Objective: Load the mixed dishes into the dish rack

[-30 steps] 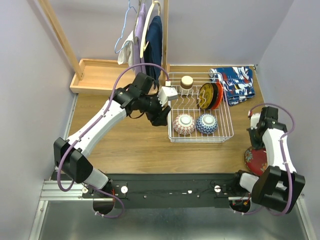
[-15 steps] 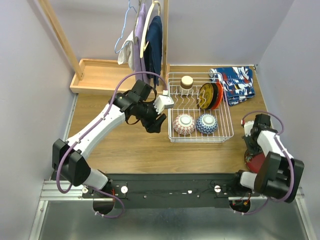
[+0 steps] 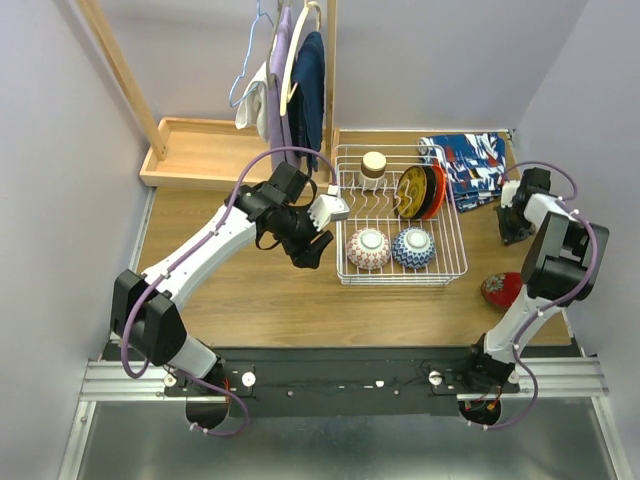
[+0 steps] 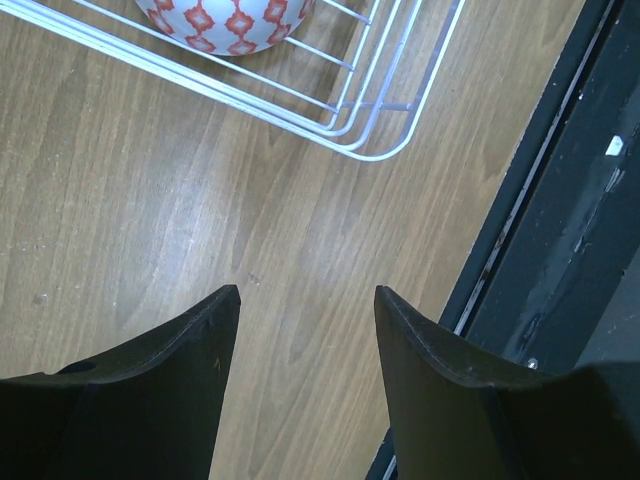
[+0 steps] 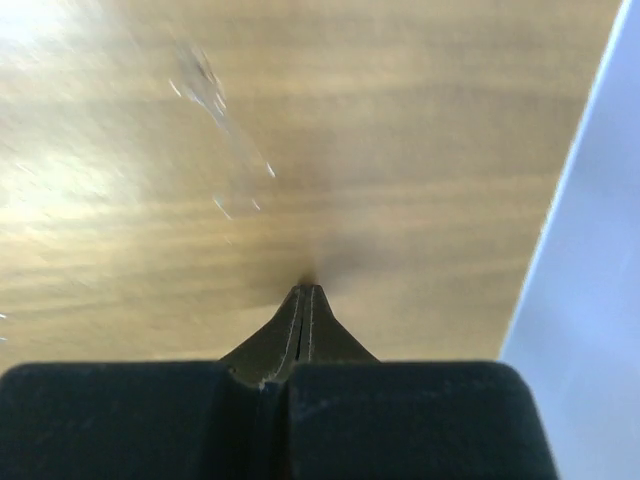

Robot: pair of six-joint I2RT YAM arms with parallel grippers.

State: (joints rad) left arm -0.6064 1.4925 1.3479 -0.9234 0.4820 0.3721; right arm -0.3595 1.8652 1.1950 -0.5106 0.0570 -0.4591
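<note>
Beside the near left corner of the dish rack [image 3: 400,280], holding left gripper [image 4: 305,295] fingers apart over bare worktop [image 3: 270,290]; pressing right gripper [image 5: 308,290] fingers together near the worktop's right edge; showing dark red plate [image 3: 498,290] lying outside the rack, close to that edge.

The top camera sits high behind my bases, looking down on the whole desk [image 3: 270,290]. My left wrist camera faces down past my left end effector [image 4: 305,300], close over the wood. Both views share a near corner of the dish rack [image 4: 380,155] and the red-white patterned bowl [image 4: 235,20]. My right wrist camera sits nearer still, at the desk's right edge.
</note>
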